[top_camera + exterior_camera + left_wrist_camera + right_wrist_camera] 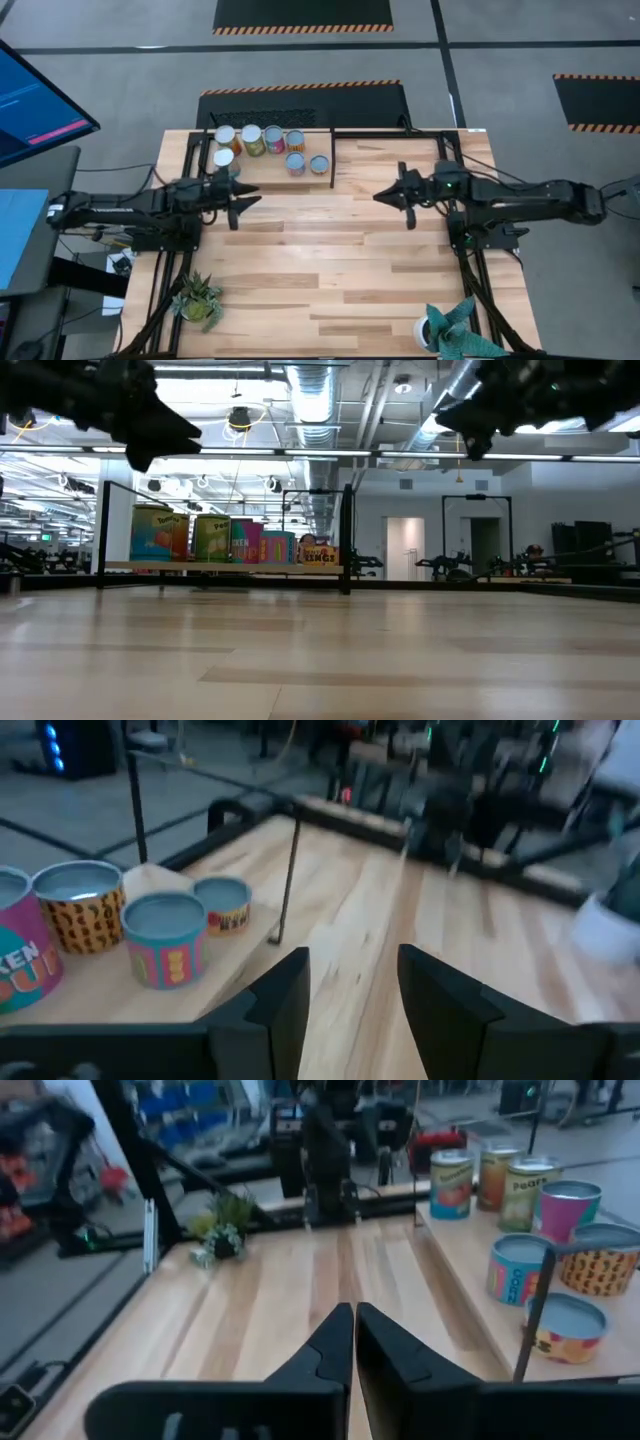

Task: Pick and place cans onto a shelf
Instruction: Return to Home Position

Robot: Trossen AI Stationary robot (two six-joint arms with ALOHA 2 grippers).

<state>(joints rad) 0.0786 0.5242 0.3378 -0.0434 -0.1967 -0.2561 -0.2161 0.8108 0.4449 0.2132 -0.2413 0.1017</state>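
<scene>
Several cans [274,139] with silver or pale blue tops stand upright on the shelf [265,174], a light wood panel in a black frame at the table's far left. They also show in the low view [212,538], the left wrist view [165,940] and the right wrist view [515,1268]. My left gripper [250,200] is open and empty, in the air just near of the shelf; its fingers show apart in the left wrist view [352,982]. My right gripper [382,196] is shut and empty, above the table's middle right, pointing left [354,1332].
A potted green plant [197,298] stands at the near left. Another in a white pot [452,330] stands at the near right edge. The shelf's thin black posts [287,880] rise at its corners. A monitor [35,105] stands off the table's far left.
</scene>
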